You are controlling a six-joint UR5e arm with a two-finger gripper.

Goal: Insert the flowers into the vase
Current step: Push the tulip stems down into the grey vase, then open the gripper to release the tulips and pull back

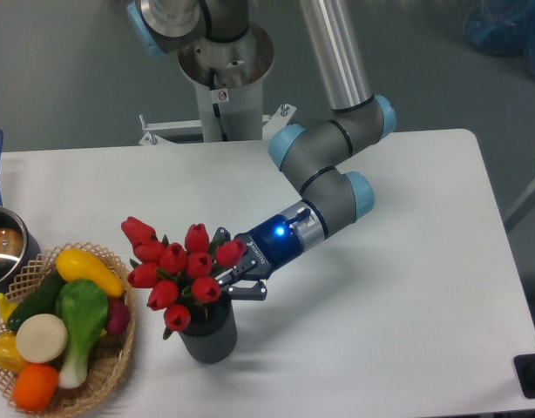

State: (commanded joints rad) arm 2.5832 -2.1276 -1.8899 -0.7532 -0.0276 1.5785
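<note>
Scene: a UR5e arm reaches from the upper centre of the frame down to lower left of centre, its gripper point(226, 280) at the right edge of the bunch.
Flowers point(176, 270): red tulips, left of centre, fanned up and to the left above the vase, stems running down into its mouth.
Vase point(210, 333): dark ribbed cylinder, upright on the table point(407, 296), directly under the bunch at lower left of centre.
Fingers: partly in view at the right edge of the bunch, the tips hidden among buds and leaves; whether they grip the stems or have let go cannot be told.
Step in hand: seating the bunch, by the look of it nearly done.
How to do it well: lower straight along the vase's axis, release only once the stems rest inside, then back out along the arm's own line so no bud is dragged.
Risk: a sideways pull could tip the vase.
Nearby: a basket point(111, 370) of toy vegetables sits at lower left.
</note>
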